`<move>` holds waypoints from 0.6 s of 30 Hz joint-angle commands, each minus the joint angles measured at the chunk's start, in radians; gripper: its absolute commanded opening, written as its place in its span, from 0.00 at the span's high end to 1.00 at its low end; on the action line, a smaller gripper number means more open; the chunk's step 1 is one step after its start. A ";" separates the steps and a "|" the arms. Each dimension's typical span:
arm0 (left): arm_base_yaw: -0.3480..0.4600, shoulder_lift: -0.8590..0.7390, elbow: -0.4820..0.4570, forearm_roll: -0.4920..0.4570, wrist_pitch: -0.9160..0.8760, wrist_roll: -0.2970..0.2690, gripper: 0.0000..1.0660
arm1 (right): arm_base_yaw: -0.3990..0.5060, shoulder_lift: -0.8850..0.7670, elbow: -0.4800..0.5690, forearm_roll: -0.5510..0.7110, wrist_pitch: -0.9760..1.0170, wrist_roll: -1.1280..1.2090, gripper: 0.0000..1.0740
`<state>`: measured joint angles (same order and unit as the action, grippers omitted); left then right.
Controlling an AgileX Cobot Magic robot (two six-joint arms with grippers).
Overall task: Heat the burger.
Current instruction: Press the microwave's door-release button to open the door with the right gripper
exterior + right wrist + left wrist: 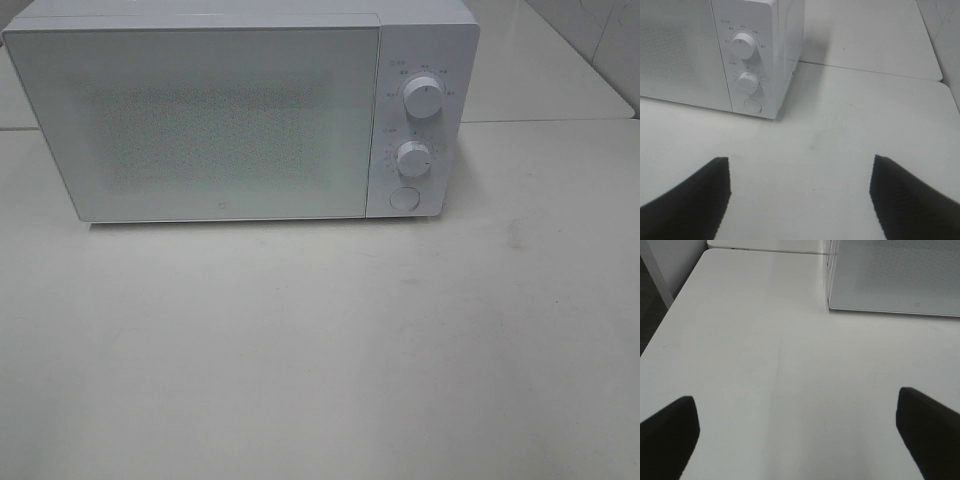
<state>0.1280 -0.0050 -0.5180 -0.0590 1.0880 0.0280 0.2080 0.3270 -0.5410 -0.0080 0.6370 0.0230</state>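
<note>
1. Microwave (200,120), white and boxy, stands at the far side of the pale table (320,350). Its door is shut. The door pane is greyish and finely dotted, and nothing behind it can be made out.
2. Controls run down the right strip of the microwave's front: an upper dial (424,100), a lower dial (412,158) just under it, and a round button (403,198) at the bottom.
3. Burger: it shows in none of the three views, so I cannot tell where it is.
4. Left gripper (796,405) is released. Its two dark fingers (670,435) are spread wide with only bare tabletop between them, and they grasp nothing. In the left wrist view the lower corner of the microwave's door lies ahead, well apart from the fingers.
5. Right gripper (800,165) is also released. Its ribbed dark fingers (910,200) stand apart over bare tabletop and hold nothing. In the right wrist view it faces the microwave's control end, where both dials and the button are visible, and it is clear of the housing.
6. Second tabletop (865,35) butts against the first behind the microwave, with a seam running between them.
</note>
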 commanded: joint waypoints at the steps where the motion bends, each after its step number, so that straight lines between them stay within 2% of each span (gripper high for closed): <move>1: 0.005 -0.006 0.000 0.001 -0.015 -0.005 0.05 | -0.009 0.058 -0.007 -0.006 -0.096 0.005 0.30; 18: 0.005 -0.006 0.000 0.001 -0.015 -0.005 0.05 | -0.009 0.412 -0.003 -0.006 -0.512 0.013 0.30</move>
<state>0.1280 -0.0050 -0.5180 -0.0590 1.0880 0.0280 0.2050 0.7360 -0.5410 -0.0080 0.1570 0.0280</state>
